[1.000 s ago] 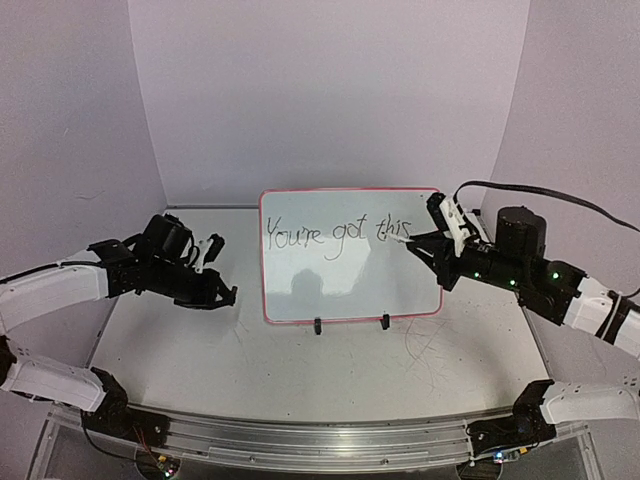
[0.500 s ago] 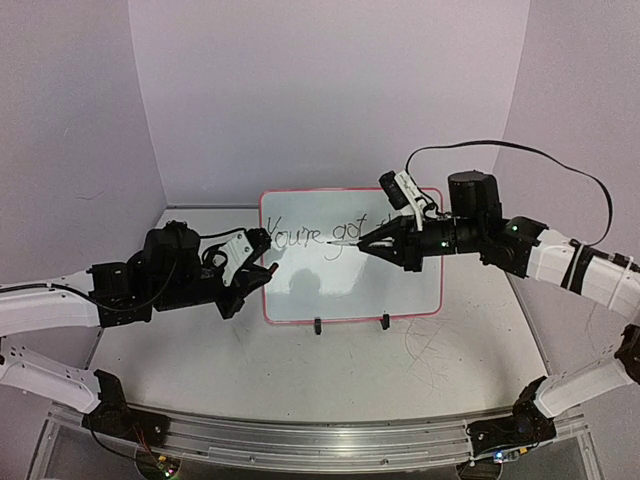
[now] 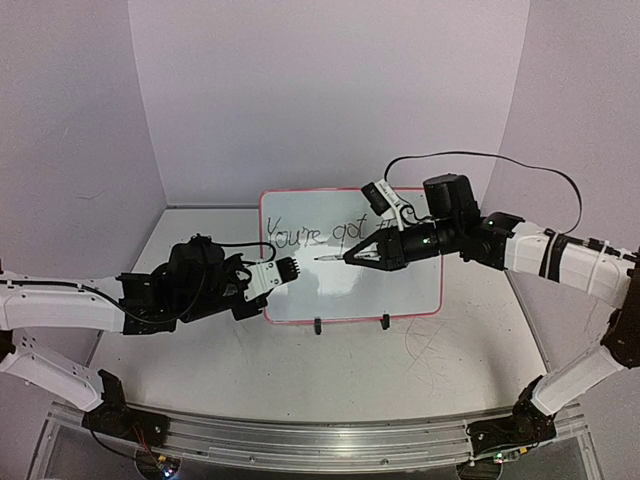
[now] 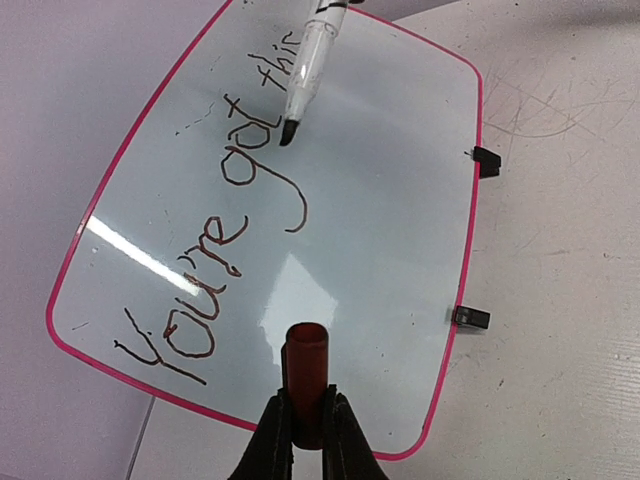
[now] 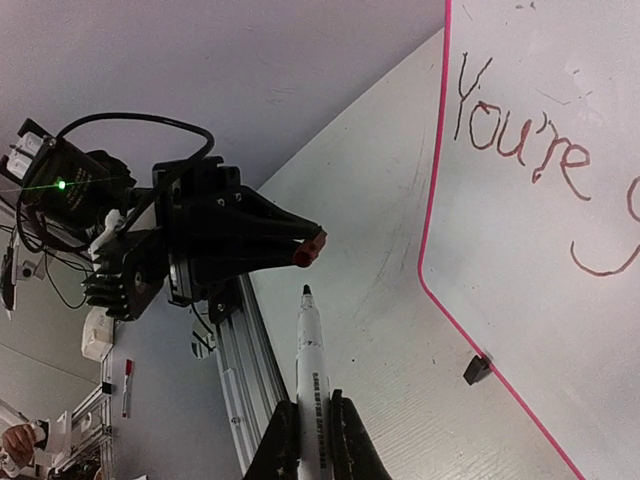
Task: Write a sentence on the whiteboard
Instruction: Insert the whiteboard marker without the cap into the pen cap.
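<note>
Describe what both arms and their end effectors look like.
Both have white shells between black joints. The left arm ends in a black, tapered left end effector with slim dark fingers. The right arm has dark bands, a black cable looping above its wrist and a small green light; the right end effector is black too.

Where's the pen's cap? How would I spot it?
Find the whiteboard standing mid-table. Near its left edge, the left pincer grips the cap: a short dark-red tube, unlike the long white marker in the right pincer.
</note>
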`<state>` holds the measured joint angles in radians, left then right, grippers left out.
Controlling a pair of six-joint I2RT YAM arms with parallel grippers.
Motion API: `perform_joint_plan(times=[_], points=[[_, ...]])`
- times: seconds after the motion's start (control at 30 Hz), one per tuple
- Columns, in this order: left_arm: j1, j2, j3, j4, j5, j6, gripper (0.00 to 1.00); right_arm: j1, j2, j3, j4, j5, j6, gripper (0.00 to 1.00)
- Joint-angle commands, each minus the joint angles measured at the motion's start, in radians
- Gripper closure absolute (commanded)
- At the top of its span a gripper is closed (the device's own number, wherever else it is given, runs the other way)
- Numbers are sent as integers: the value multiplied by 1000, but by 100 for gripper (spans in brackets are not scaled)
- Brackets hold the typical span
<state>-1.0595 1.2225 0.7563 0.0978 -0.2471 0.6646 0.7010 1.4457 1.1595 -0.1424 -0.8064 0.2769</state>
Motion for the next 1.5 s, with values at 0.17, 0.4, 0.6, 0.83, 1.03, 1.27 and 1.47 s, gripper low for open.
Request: perform_joint_plan(times=[0.17,0.4,0.6,0.83,1.03,1.27,1.47], points=[[-8,36,7,51,5,33,100,48,111,124,-27,-19,49,100],[-11,46,1,51,-3,35,100,73,153,159,-61,-11,38,100],[-11,46,1,50,-10,36,100,80,167,171,-88,1,24,100],[-13,44,0,50,-11,36,100,83,172,180,-120,40,12,100],[-13,43,-2,50,-6,35,100,89,179,192,-127,45,9,100],[-16,40,0,50,-3,35,100,99,198,201,-131,48,8,100],[-23,39,4,48,-10,41,100,111,214,214,-136,84,14,100]])
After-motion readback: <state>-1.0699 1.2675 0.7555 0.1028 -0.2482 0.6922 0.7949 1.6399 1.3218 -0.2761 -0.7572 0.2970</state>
